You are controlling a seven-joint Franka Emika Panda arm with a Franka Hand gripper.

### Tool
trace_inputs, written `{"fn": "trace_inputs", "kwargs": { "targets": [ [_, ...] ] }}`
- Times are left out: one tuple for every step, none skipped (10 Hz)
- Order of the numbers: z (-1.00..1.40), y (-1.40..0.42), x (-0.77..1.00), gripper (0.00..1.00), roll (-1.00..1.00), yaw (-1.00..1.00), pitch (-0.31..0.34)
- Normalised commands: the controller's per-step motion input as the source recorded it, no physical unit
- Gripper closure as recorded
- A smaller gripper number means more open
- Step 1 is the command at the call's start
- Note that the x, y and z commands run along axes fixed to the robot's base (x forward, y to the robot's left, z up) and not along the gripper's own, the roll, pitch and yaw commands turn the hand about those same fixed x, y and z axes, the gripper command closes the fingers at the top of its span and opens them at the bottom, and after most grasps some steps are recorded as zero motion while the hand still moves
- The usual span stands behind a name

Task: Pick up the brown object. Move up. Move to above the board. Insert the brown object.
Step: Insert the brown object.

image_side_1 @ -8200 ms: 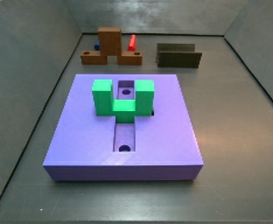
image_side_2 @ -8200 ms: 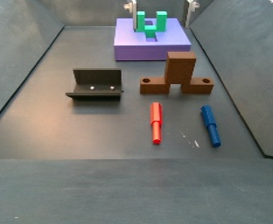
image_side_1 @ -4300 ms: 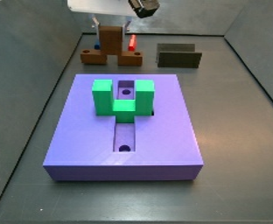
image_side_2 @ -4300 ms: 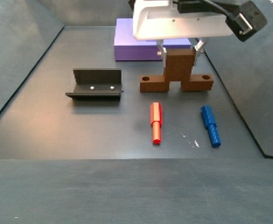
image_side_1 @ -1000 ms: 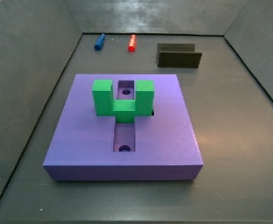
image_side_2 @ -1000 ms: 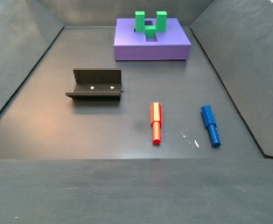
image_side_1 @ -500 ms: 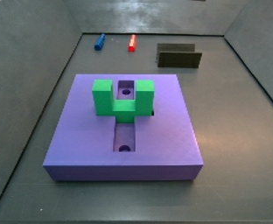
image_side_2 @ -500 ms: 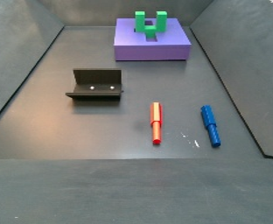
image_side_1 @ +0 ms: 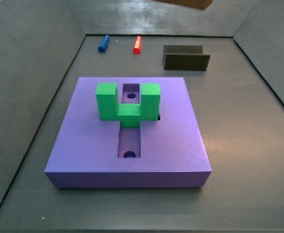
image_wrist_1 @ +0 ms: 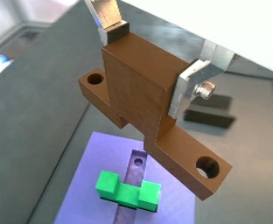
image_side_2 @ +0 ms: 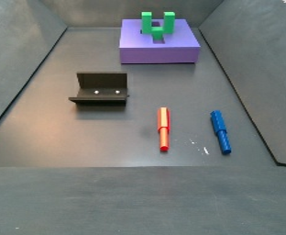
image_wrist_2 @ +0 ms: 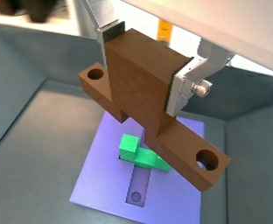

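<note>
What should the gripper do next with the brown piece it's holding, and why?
Probably carry it back, away from over the board. The gripper is shut on the brown object, held high above the purple board, with the green block and its slot roughly underneath in both wrist views.

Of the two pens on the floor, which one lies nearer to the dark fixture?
The red pen: it lies between the fixture and the blue pen. The gripper holds the brown object high above the purple board.
</note>
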Motion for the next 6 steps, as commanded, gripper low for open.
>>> {"fn": "trace_inputs", "kwargs": {
  "targets": [
    [-0.17, 0.00, 0.00, 1.00, -0.02, -1.00, -0.063],
    [-0.17, 0.00, 0.00, 1.00, -0.02, -1.00, -0.061],
    [-0.17, 0.00, 0.00, 1.00, -0.02, -1.00, -0.060],
    [-0.17, 0.00, 0.00, 1.00, -0.02, -1.00, -0.060],
    [-0.17, 0.00, 0.00, 1.00, -0.02, -1.00, -0.060],
    [-0.17, 0.00, 0.00, 1.00, -0.02, -1.00, -0.060]
  ]
}}
